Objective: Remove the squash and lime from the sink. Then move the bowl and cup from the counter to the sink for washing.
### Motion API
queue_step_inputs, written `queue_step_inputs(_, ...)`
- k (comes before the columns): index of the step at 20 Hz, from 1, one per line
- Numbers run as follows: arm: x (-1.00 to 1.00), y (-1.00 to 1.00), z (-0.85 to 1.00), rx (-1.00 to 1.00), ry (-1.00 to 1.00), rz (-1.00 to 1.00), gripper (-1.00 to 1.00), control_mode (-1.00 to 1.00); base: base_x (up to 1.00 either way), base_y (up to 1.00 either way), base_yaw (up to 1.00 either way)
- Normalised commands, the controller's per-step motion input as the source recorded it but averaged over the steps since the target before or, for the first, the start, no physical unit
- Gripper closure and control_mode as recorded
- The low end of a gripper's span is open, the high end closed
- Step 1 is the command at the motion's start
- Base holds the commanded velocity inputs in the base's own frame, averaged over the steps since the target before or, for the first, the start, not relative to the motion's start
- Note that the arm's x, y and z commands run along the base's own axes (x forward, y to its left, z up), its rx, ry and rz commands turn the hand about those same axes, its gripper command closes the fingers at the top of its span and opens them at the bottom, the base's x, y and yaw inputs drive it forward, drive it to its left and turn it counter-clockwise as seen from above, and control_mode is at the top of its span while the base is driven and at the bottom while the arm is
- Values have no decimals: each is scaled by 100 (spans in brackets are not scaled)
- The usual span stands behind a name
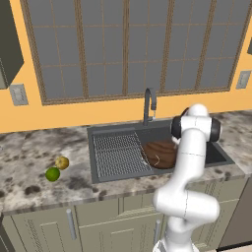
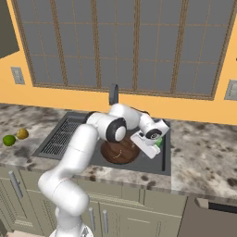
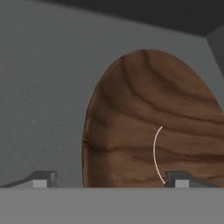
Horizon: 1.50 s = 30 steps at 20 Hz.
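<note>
The bowl [image 1: 160, 153] sits in the sink [image 1: 113, 156]; it looks hard, smooth and a bit heavy, so its thin rim is the best place to hold. The fingers [image 3: 183, 179] are wide apart, holding nothing. The small, light cup [image 2: 159, 142] peeks out behind the hand.

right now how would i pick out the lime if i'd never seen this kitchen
Start at the dark sink under the window, then look along the speckled counter to its left. Two small round fruits sit close together there; the lime is the bright green one, nearer the front edge than the yellow squash.
</note>
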Motion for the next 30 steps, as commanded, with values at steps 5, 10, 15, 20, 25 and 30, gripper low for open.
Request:
queue_step_inputs(5, -16, 0, 38, 0, -3, 0, -100, -100, 0, 0, 0)
queue_step_inputs(10, -24, 0, 38, -1, -11, -3, -100, -100, 0, 0, 0)
queue_step_inputs(15, -26, 0, 39, 0, -12, -7, -100, -100, 0, 0, 0)
queue_step_inputs(20, -25, 0, 40, -1, -9, -10, -100, -100, 0, 0, 0)
queue_step_inputs(25, -22, 0, 44, -9, -1, -16, -100, -100, 0, 0, 0)
queue_step_inputs(30, -21, 0, 42, -14, 0, -24, -100, -100, 0, 0, 0)
